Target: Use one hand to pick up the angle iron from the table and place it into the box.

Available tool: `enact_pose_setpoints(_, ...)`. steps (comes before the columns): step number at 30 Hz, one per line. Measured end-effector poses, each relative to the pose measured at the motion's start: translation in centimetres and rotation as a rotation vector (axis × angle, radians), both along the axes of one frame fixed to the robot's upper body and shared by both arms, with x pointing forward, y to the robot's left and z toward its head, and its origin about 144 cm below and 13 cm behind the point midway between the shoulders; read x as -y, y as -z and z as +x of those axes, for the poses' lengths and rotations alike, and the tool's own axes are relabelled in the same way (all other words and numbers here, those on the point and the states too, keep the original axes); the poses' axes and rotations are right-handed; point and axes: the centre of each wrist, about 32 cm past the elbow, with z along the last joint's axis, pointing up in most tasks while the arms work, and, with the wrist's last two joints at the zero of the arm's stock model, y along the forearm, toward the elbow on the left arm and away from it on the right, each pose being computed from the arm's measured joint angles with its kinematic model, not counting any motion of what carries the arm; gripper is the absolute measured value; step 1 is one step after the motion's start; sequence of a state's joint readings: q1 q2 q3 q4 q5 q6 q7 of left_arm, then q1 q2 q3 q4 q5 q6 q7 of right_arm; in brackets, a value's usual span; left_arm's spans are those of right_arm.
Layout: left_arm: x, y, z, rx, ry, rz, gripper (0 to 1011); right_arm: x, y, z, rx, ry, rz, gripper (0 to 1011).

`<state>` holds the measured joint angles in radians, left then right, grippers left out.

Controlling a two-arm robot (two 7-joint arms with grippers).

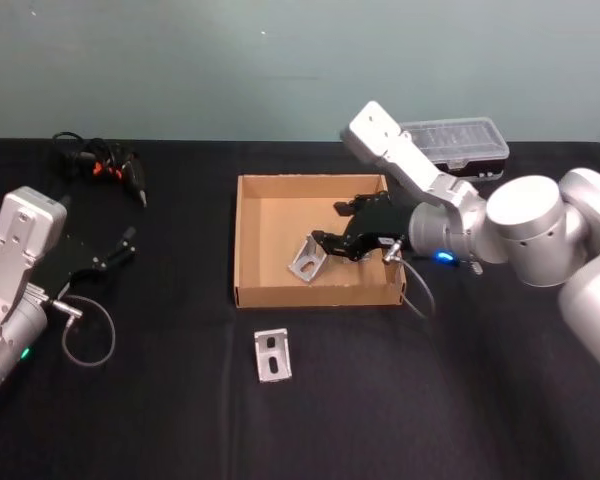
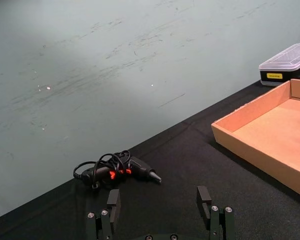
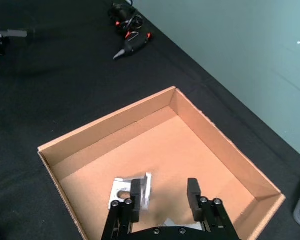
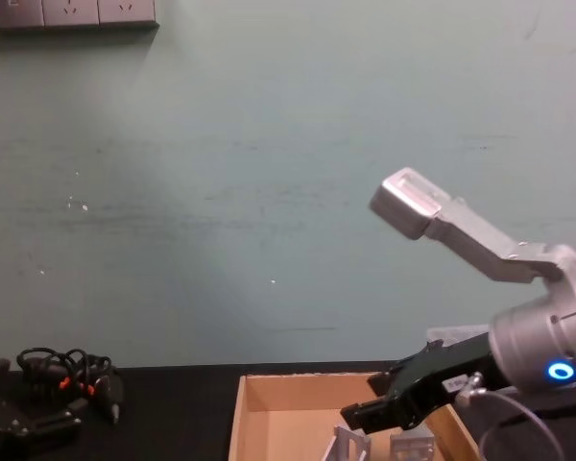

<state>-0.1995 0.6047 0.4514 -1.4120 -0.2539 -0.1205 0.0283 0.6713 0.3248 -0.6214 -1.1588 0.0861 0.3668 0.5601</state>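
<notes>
Three angle irons meet you in the head view, the two boxed angle irons point(image 1: 308, 258) lying inside the box point(image 1: 238, 240) by your right gripper point(image 1: 330, 225), the spare angle iron point(image 1: 272, 355) on the table point(image 1: 160, 400) just before the box, and your left gripper point(image 1: 123, 247) parked well to the left, while each wrist view shows its own claw spread apart, and the chest view has the right gripper low over the box.

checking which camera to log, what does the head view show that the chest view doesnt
Head view adds a third angle iron lying on the table in front of the box. Chest view adds wall sockets up high. Both share the open right gripper over the box and the two angle irons inside it. Left gripper sits parked at the left.
</notes>
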Motion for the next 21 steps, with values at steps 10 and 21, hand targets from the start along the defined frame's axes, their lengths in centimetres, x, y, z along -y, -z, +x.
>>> enact_pose_setpoints(10,0.0,0.0,0.0,0.000,0.000,0.000,1000,1.9,-1.7,-1.8,0.043,-0.018,0.025,842)
enact_pose_setpoints(21,0.0,0.0,0.0,0.000,0.000,0.000,1000,2.9,-4.5,-2.4,0.041,-0.194,-0.010,1002)
